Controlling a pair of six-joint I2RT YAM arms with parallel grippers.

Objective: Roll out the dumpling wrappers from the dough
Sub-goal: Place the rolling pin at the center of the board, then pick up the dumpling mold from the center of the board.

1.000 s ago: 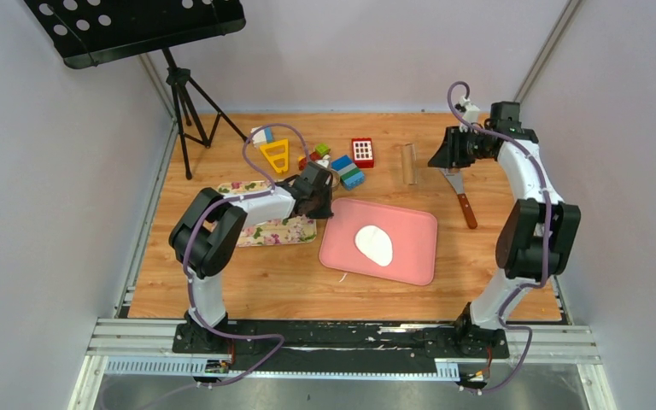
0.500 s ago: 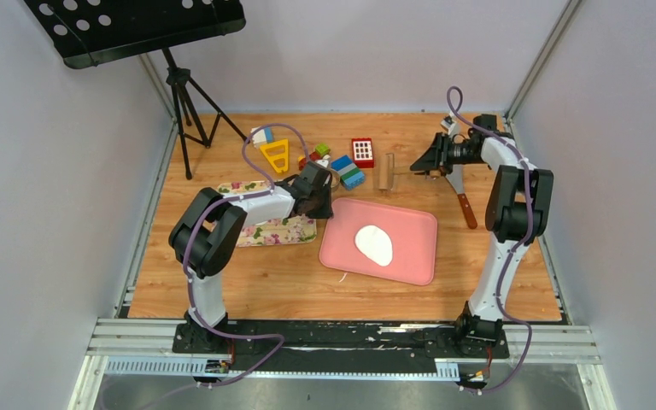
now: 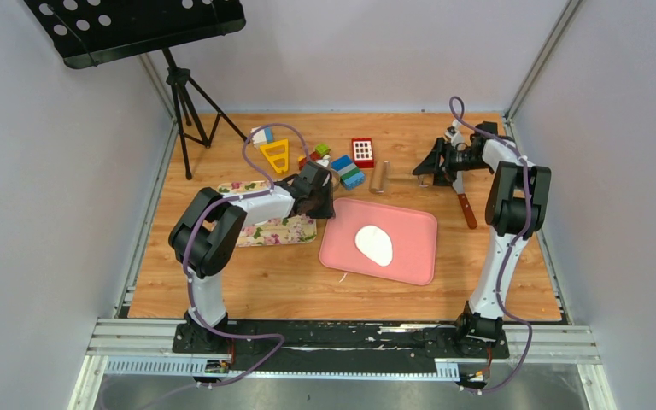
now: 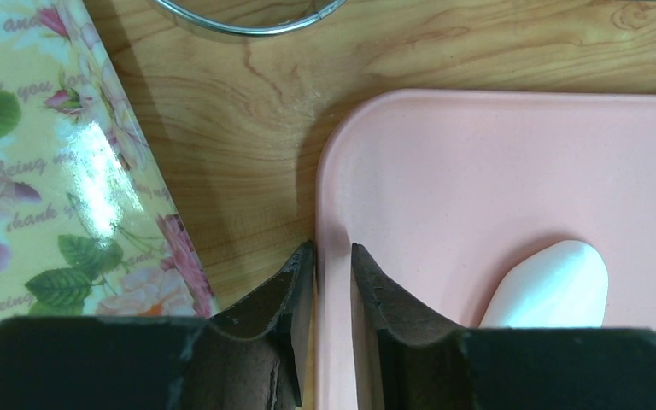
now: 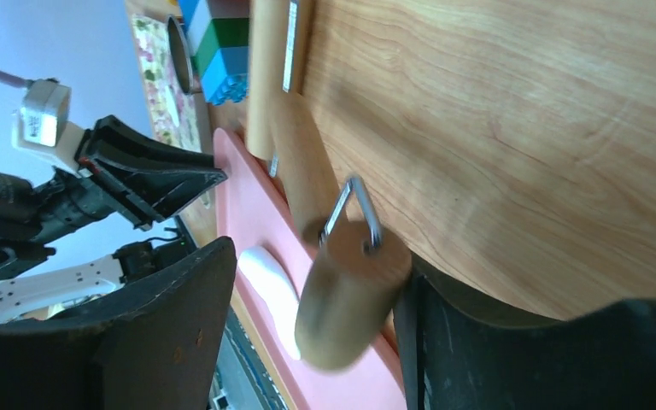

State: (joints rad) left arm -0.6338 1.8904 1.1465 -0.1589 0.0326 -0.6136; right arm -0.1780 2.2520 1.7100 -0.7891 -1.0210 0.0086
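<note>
- One pink tray [image 3: 410,256]; on its middle, one dough [image 3: 374,244] lump, a flattened oval.
- Left gripper [image 4: 332,254]: narrowly parted, astride the tray's left rim.
- Right gripper [image 3: 425,169]: beyond the tray's far edge, spread wide, with a pin handle between the fingers.
- One pin [image 3: 380,177], flat just beyond the tray.
- One ring [image 4: 248,21] off the tray's far-left corner.
- One spatula [image 3: 463,203] beyond the tray's right corner.

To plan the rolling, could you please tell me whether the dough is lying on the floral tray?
No, the dough lies on the pink tray, which sits to the right of the floral tray.
</note>
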